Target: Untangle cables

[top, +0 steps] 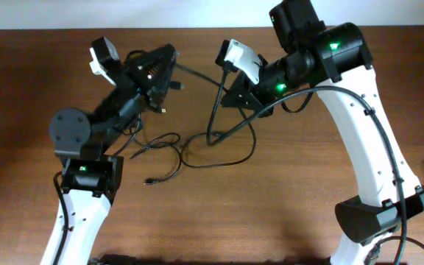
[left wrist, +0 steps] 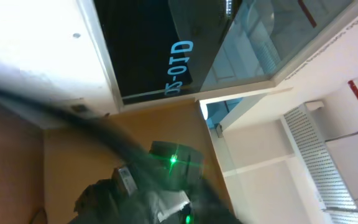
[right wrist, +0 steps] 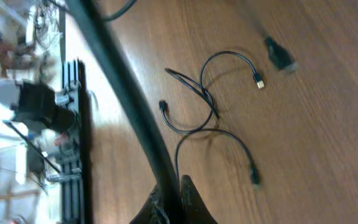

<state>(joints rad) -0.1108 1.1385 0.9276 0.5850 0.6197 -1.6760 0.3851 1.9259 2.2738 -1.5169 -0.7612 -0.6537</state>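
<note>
A brown wooden table (top: 285, 213) fills the overhead view; a pale floor strip (top: 212, 13) runs beyond its far edge. Above the table, the left wrist view shows a white wall (left wrist: 36, 43); beside it stands a dark glass panel (left wrist: 148, 43) with blue lettering; right of that, a slatted white vent (left wrist: 319, 162).

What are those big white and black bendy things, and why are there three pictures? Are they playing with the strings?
They are two robot arms at a wooden table. Each arm ends in a two-finger pincher called a gripper. One picture looks down from above. The other two come from little cameras on the arms' wrists, so they look tilted and blurry.

The strings are thin black cables, looped over each other on the table. The robot's job is to untangle them.

The right gripper is pinched shut on a black cable that rises from it across its own picture. The left gripper is lifted above the table, and cable runs up to it. I cannot tell whether it is pinching.
</note>
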